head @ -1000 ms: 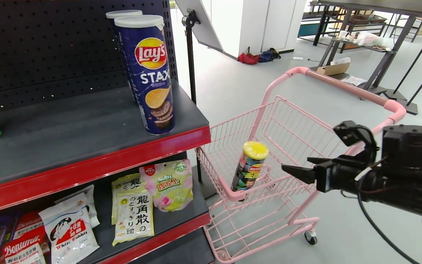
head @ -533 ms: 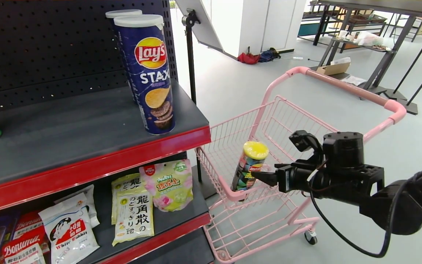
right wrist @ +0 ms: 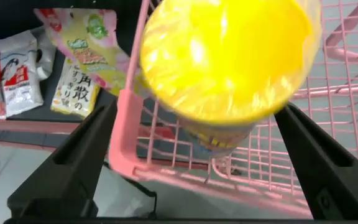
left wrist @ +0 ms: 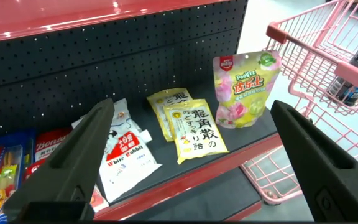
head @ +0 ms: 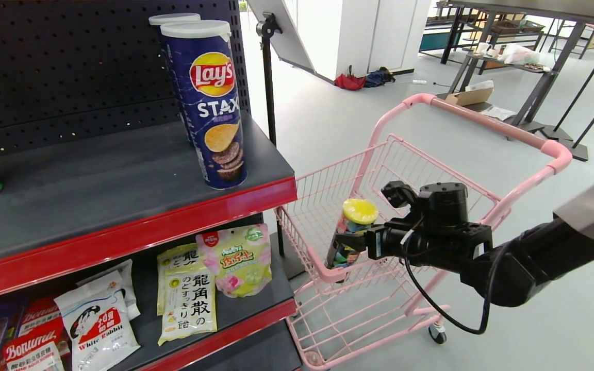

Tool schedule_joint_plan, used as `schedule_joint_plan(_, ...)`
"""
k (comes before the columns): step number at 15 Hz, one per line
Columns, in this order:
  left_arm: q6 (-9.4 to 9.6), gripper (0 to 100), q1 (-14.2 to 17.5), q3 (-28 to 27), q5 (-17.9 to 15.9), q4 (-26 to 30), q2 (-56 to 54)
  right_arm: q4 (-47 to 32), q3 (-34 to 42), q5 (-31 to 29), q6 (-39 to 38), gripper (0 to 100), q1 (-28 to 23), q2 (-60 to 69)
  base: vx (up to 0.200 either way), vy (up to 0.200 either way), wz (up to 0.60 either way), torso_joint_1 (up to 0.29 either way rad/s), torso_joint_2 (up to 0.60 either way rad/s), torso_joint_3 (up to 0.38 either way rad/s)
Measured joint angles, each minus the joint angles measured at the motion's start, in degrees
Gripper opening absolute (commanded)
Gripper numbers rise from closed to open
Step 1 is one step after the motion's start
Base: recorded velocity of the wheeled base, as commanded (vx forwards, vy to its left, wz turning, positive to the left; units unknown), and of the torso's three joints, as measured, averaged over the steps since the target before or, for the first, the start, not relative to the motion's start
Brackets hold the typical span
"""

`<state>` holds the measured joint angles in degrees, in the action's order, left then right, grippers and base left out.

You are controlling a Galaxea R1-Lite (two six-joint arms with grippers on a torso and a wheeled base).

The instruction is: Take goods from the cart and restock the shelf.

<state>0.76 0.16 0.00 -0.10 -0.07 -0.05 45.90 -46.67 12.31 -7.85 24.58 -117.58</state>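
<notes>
The left gripper [left wrist: 191, 104] hangs with its two black wedge fingers spread wide and nothing between them. Flat, glossy sachets [left wrist: 194, 127] lie on the shelf's lower board, beyond the gap. The shelf [head: 121, 170] has matte dark-grey boards with red front lips and a perforated back panel. On the upper board stands a tall blue cardboard tube [head: 209, 103] with a pale plastic lid, upright near the front edge, and a second tube just behind it.

To the right is the cart [head: 482, 123], a pink wire basket with a padded tubular handle. Inside it, against the corner nearest the shelf, stands a short printed can [head: 346, 245] with a shiny round yellow lid [right wrist: 225, 56]. The right gripper [head: 356, 239] has its jaws fully apart on either side of the can. Whether the fingers touch it cannot be told.

A second ago this gripper was well to the right, outside the basket. It has since come over the rim to the can, which has not shifted.

The basket's wire walls close in around the jaws on three sides. Black-framed tables stand far behind.
</notes>
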Motion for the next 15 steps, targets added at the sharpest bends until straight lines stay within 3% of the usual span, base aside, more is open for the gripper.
schedule_joint_plan(5,0.02,100,0.00,0.00,0.02,0.00,0.00,1.51,-5.95,-1.62,0.74,100,0.15,-6.12,0.000,0.000,0.00,0.000,0.00,0.000)
schedule_joint_plan(11,0.02,100,0.00,0.00,0.00,0.00,0.00,6.00,-7.46,-3.04,0.66,100,0.17,-10.98,0.000,0.000,0.00,0.000,0.00,0.000)
schedule_joint_plan(12,0.02,100,0.00,0.00,0.00,0.00,0.00,6.07,-8.01,-3.06,0.61,0,0.20,-11.50,0.000,0.000,0.00,0.000,0.00,0.000)
schedule_joint_plan(15,0.13,100,0.00,0.00,0.00,0.00,0.00,6.19,-8.81,-2.99,0.66,0,0.12,-12.50,0.000,0.000,0.00,0.000,0.00,0.000)
